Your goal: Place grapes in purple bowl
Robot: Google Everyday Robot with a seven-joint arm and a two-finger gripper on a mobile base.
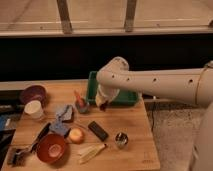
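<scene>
The grapes [101,105] show as a small dark reddish cluster at the tip of my gripper [102,103], which is shut on them and holds them well above the wooden table [130,125], just in front of the green tray. The purple bowl [33,93] stands at the table's far left, well to the left of the gripper, with a white cup [34,109] right in front of it. My white arm reaches in from the right.
A green tray [92,85] sits behind the gripper. A small dish with a red tool [80,103], blue cloth [62,117], black bar [98,131], orange fruit [76,135], red-orange bowl [51,147], yellow peel [92,151] and metal cup [120,139] lie on the table.
</scene>
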